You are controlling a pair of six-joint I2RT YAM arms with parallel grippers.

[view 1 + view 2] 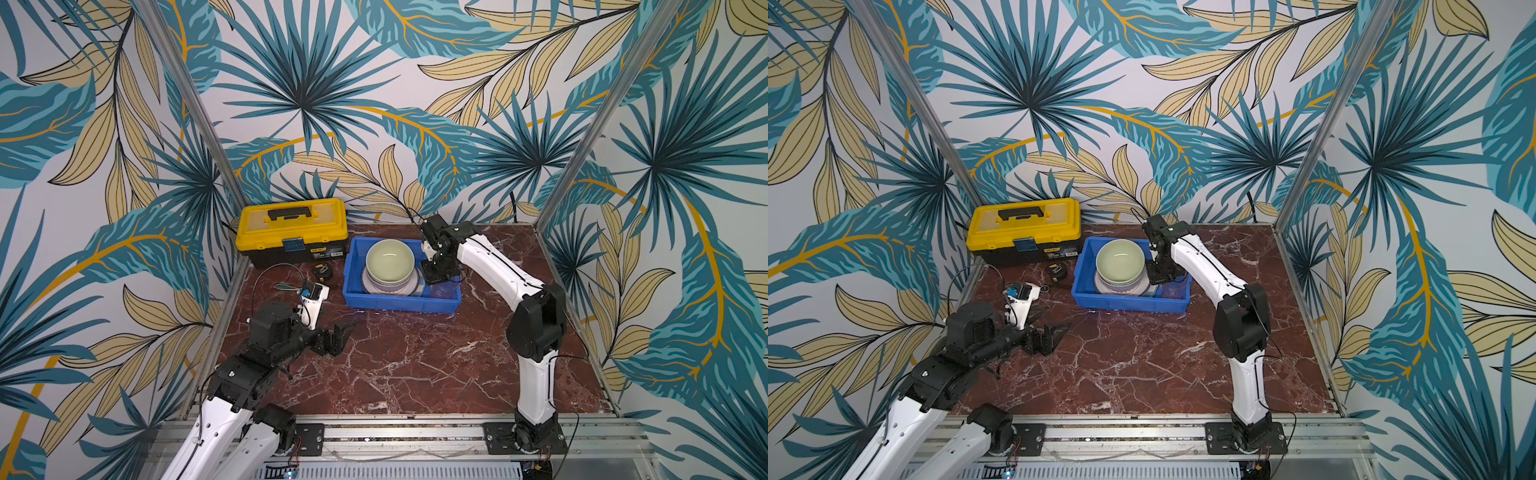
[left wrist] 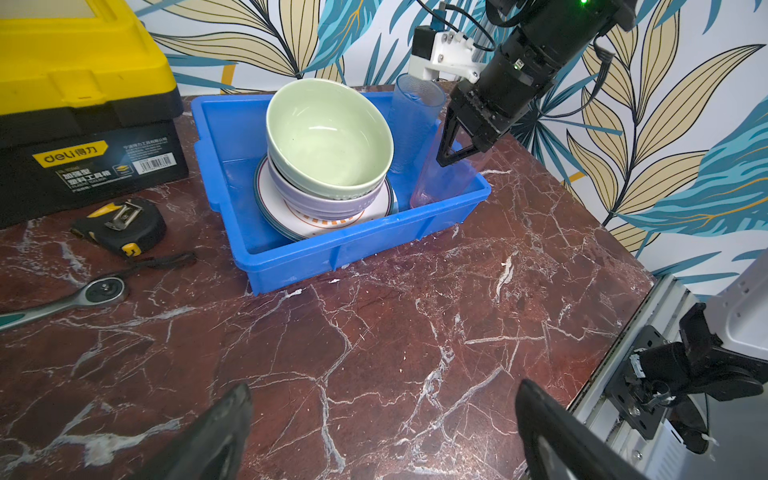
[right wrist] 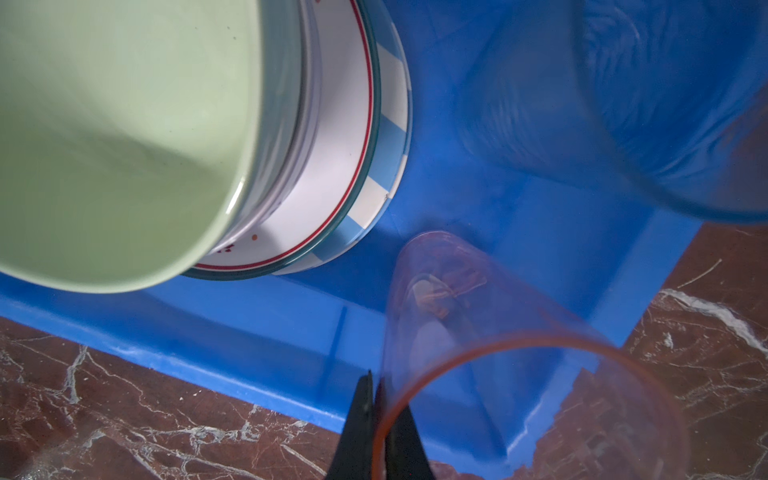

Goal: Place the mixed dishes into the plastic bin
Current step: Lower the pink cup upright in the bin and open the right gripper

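While the right pincer was clenched on the rim of the pinkish tumbler, with a finger on either side of its wall, the tumbler leaned tilted below the pincer. Its base was down inside the blue plastic bin. Just beside that pincer stood the bluish tumbler, upright in the same bin; whether the two tumblers touched could not be told. Near the pincer's other side, the pale green bowl sat nested in the lavender bowl. Both bowls rested on the white plate with orange marks, and a blue-and-white striped plate lay beneath. The left pincer was released, its jaws spread wide and holding nothing, high over the bare marble table. The bin lay ahead of it, well apart.
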